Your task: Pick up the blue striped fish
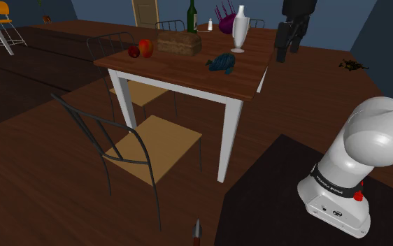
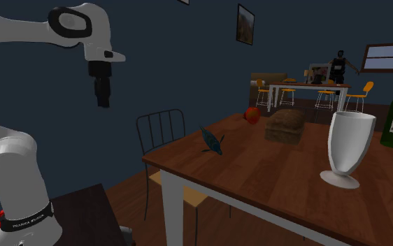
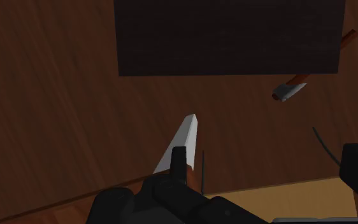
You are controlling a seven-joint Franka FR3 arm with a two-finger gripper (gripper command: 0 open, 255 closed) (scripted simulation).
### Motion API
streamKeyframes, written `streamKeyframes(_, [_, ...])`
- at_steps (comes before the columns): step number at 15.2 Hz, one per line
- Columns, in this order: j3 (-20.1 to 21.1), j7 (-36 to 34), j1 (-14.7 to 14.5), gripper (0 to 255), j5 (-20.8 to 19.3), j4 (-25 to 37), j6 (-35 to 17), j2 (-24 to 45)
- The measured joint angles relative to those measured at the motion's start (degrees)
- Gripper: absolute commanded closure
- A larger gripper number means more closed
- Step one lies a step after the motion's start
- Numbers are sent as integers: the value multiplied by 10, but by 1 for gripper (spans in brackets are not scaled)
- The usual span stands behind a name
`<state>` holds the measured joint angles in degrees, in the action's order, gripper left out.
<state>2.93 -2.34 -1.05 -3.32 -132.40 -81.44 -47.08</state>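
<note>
Since the blue striped fish (image 1: 222, 63) lies flat on the wooden table (image 1: 188, 75), touched by nothing, the pick-up looks to be at its very beginning: no approach, no grasp and no lift has been made. In the shoulder view the fish sits near the table edge that faces the stand, between the brown loaf (image 1: 179, 43) and the white vase (image 1: 240, 28), apart from both. The second exterior view shows it close to the table's near corner, with bare wood all around it. The black gripper (image 1: 287, 50) hangs high in the air, well above tabletop level and off to the side of the table, well apart from the fish. Its two fingers stand apart with nothing between them. The wrist view looks down past them at brown floorboards, a dark mat (image 3: 229, 38) and a small red-handled tool (image 3: 290, 91) lying on the floor, so the hand does not seem to be aimed at the fish yet. By this reckoning everything is left to do: carry the hand over the table, line it up above the fish, descend with the fingers either side of its body, close on it and raise it clear of the wood.
</note>
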Motion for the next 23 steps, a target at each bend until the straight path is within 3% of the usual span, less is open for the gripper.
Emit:
streamKeyframes(3, [-1,-9,6,0,0,7,-17,22])
streamKeyframes(9, [-7,-52,33,0,-4,48,-97,134])
streamKeyframes(17, [-21,-106,66,0,-9,142,-172,291])
streamKeyframes(23, [-37,-141,86,0,-9,248,-202,416])
